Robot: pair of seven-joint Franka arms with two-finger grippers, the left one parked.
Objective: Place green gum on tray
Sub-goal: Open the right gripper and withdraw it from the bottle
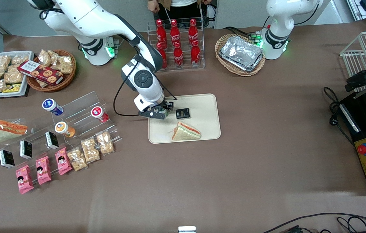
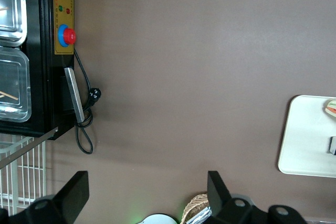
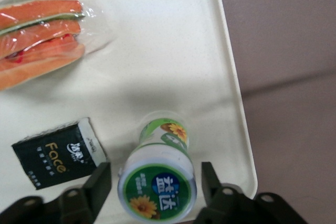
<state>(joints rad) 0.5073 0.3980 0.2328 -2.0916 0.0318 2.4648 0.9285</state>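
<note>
The green gum point(image 3: 157, 174), a small bottle with a white lid and green sunflower label, rests on the cream tray point(image 3: 173, 51) near its edge. My right gripper point(image 3: 153, 181) straddles it, open, with a gap between each finger and the bottle. In the front view the gripper point(image 1: 161, 113) hangs low over the tray point(image 1: 204, 103) at the corner toward the working arm's end, and the wrist mostly hides the gum there.
On the tray lie a wrapped sandwich point(image 1: 185, 132) and a small black box point(image 1: 182, 113), the box close beside the gum point(image 3: 58, 153). A clear display stand holds blue point(image 1: 52, 106), orange point(image 1: 64, 128) and red point(image 1: 99, 113) bottles. A cola rack point(image 1: 176, 42) stands farther from the camera.
</note>
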